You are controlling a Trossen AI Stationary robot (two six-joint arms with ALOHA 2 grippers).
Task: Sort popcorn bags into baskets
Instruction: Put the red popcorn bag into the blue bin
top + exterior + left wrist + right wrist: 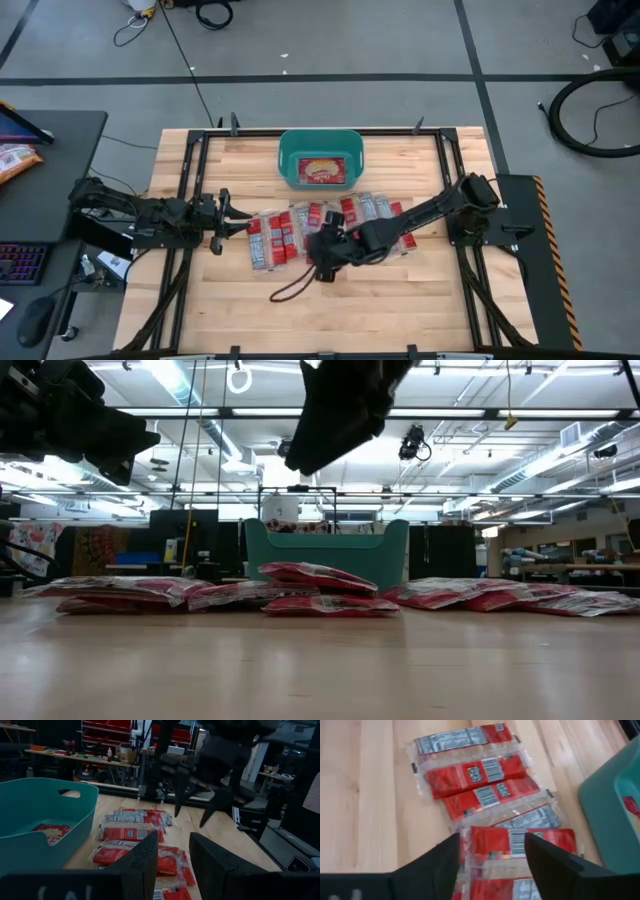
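Several red popcorn bags lie flat in a row across the table's middle, some overlapping; the low view shows them as a row of bags. One more bag lies inside the teal tub at the far middle. My right gripper hangs open above the row's middle, clear of the bags, pointing toward the table's left. My left gripper is open at the row's left end, off the table, touching nothing. In the left wrist view the tub stands beside the bags.
A dark looped cord hangs from my right gripper. The black frame rails run along the table's left and right sides. Bare wood spreads near of the row. A dark desk with a keyboard stands beyond the left edge.
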